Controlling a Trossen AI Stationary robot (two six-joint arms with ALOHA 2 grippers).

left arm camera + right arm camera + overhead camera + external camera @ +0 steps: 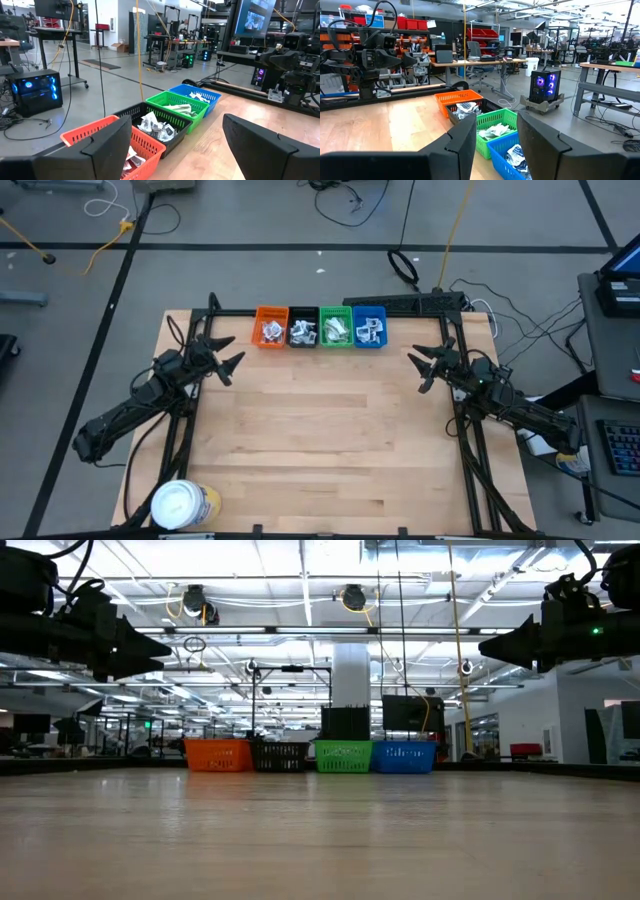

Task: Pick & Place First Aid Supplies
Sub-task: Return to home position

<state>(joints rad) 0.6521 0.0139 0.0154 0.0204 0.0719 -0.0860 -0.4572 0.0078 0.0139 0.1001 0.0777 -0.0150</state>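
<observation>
Packets [302, 332] fill four bins [333, 309]; left gripper [233, 352] and right gripper [417, 369] hover spread-fingered, empty.

An orange bin [217, 755], black bin [279, 756], green bin [343, 756] and blue bin [404, 756] are sitting side by side at the table's [320, 430] far edge; a yellow tub [183, 504] is standing at its near left corner.
</observation>
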